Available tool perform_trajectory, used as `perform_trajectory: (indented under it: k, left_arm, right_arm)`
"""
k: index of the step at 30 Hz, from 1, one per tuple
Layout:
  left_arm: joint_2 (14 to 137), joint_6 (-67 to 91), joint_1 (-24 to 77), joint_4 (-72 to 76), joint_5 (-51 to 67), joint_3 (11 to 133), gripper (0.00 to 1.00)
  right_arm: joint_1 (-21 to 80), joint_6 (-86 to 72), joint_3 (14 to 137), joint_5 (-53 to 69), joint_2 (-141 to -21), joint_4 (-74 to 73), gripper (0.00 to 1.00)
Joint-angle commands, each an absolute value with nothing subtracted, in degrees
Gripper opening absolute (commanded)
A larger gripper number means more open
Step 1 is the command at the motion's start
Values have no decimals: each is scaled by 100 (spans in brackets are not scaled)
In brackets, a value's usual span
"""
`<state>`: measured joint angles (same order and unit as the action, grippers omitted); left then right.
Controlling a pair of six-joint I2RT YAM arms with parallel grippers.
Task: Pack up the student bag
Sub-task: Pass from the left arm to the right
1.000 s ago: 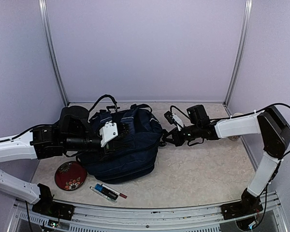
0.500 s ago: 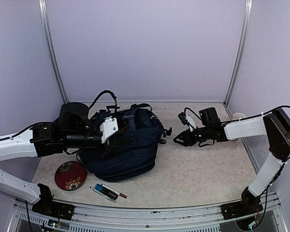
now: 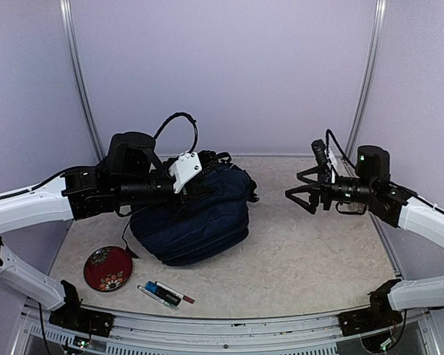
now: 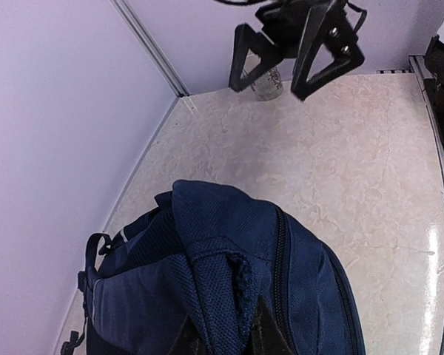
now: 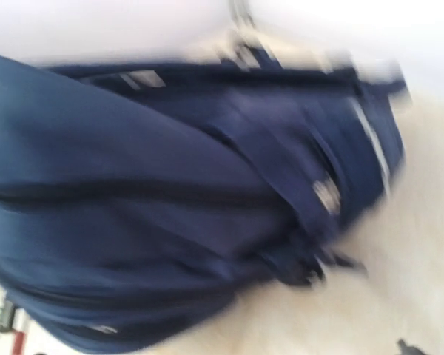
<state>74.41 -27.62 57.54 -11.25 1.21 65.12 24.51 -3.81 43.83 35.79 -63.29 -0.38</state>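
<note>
Top: right end effector has let go and backed off right, jaws now wide and empty, arm stretched level | left end effector clamped narrow on student bag top, lifted higher, bag mid-table | Left wrist: bag fabric pinched at bottom edge | Right wrist: bag ahead, blurred

Soft even light; right wrist view smears the student bag.

Found the student bag left of centre on the table. Noted a dish near its front left, pens just right of the dish at the near edge. Logged the right gripper well right of the bag.
</note>
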Motion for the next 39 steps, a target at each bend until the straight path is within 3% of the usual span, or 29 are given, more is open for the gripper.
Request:
perform_trajectory:
  k: [1,5,10,17,19,20,22,23,25,26,29,31,39]
  left_arm:
    - [7247,-3074,5774,282,650,7256,0]
    - [7208,-3154,5766,218,910,7290,0]
    - [7119,-3246,5810,93,1243,7330,0]
    - [6969,-3418,5893,130,1270,7159,0]
    - [6928,-3368,5897,168,1268,7161,0]
    - [6894,-3361,5897,175,1266,7163,0]
    - [6825,-3331,5896,213,1266,7159,0]
    - [6796,-3312,5893,235,1266,7156,0]
    - [6733,-3241,5889,297,1228,7130,0]
    - [6713,-3184,5889,318,1168,7108,8]
    - [6651,-3057,5897,234,871,7023,92]
    - [6568,-3013,5900,-29,820,7012,99]
    - [5906,-2802,5889,-870,283,6739,99]
  right_arm:
    - [2609,54,4500,4383,-5737,361,100]
    - [3127,565,5085,4870,-6342,941,100]
    - [4015,1697,6296,4288,-7654,225,98]
    - [4564,2170,6771,3821,-8670,-78,95]
    - [4629,2121,6916,3804,-8916,-336,82]
    - [4632,2042,6976,3810,-8969,-417,66]
    - [4634,1809,7006,3656,-8965,-442,17]
    - [4632,1714,7011,3531,-8913,-418,0]
    - [4632,1578,7024,3273,-8758,-396,0]
    - [4627,1510,7053,3128,-8667,-385,0]
    - [4588,1238,7298,2806,-8369,-390,0]
    - [4495,1100,7604,2827,-8240,-495,0]
    - [3677,954,9009,3747,-8064,-1098,0]
